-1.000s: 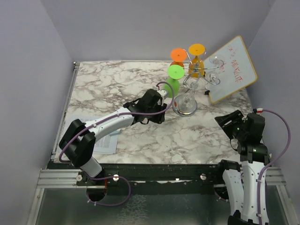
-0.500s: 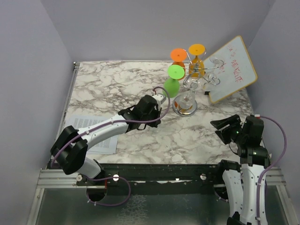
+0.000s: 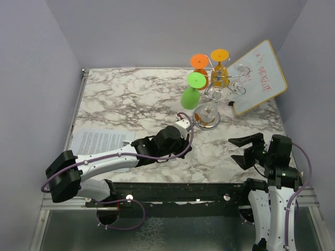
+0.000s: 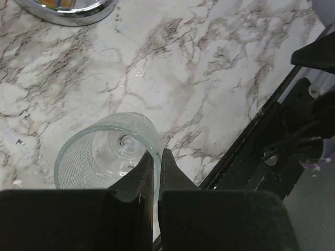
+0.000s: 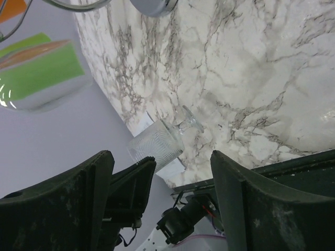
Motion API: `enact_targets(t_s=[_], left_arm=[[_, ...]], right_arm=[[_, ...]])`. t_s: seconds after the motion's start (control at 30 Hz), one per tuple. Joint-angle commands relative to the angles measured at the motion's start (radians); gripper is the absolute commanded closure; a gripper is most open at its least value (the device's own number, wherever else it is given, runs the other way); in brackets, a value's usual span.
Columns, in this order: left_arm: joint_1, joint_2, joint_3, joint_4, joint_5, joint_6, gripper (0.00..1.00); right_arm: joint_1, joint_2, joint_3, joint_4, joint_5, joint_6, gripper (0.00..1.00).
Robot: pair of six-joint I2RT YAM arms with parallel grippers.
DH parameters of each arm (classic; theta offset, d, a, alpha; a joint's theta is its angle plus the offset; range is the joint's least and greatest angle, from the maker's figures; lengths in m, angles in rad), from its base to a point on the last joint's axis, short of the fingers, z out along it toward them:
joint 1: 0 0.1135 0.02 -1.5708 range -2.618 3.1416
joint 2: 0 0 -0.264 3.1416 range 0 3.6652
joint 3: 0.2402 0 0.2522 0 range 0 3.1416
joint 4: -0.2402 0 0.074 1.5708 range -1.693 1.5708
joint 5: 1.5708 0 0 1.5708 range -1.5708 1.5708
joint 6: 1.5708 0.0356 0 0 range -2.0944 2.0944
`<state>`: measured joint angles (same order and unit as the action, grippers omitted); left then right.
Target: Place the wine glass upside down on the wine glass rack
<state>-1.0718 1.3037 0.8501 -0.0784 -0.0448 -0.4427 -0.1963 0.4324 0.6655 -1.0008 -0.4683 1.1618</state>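
A clear ribbed wine glass (image 4: 104, 151) is pinched by its rim in my left gripper (image 4: 157, 154), one finger inside the bowl and one outside. The right wrist view shows this glass (image 5: 157, 141) tilted, its foot low against the marble. From above, my left gripper (image 3: 175, 140) is at the table's near middle and covers the glass. The wine glass rack (image 3: 213, 89) stands at the back right on its shiny disc base (image 3: 207, 119). A green glass (image 3: 192, 90) and two orange ones hang on it. My right gripper (image 3: 242, 150) is open and empty, pointing left toward the held glass.
A tilted whiteboard (image 3: 259, 76) leans right of the rack. A printed sheet (image 3: 102, 141) lies at the near left of the marble table (image 3: 131, 99). The black front rail (image 4: 272, 130) runs close to my left gripper.
My left gripper closed on the glass rim and drew back from the rack toward the near edge. My right gripper opened wider and swung left.
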Motion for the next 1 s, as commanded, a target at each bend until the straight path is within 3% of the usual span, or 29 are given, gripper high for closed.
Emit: enact_targets(t_s=[0.0, 0.4, 0.97], left_arm=[[-0.068, -0.019, -0.005, 0.193, -0.087, -0.015, 1.00], [-0.173, 0.066, 0.021, 0.357, -0.160, -0.040, 1.00], [-0.185, 0.177, 0.103, 0.442, -0.231, -0.057, 1.00]], right_arm=[[0.003, -0.023, -0.010, -0.029, -0.094, 0.073, 0.18], [0.002, -0.068, 0.033, -0.021, -0.139, 0.166, 0.15], [0.003, 0.016, -0.001, -0.002, -0.164, 0.341, 0.15]])
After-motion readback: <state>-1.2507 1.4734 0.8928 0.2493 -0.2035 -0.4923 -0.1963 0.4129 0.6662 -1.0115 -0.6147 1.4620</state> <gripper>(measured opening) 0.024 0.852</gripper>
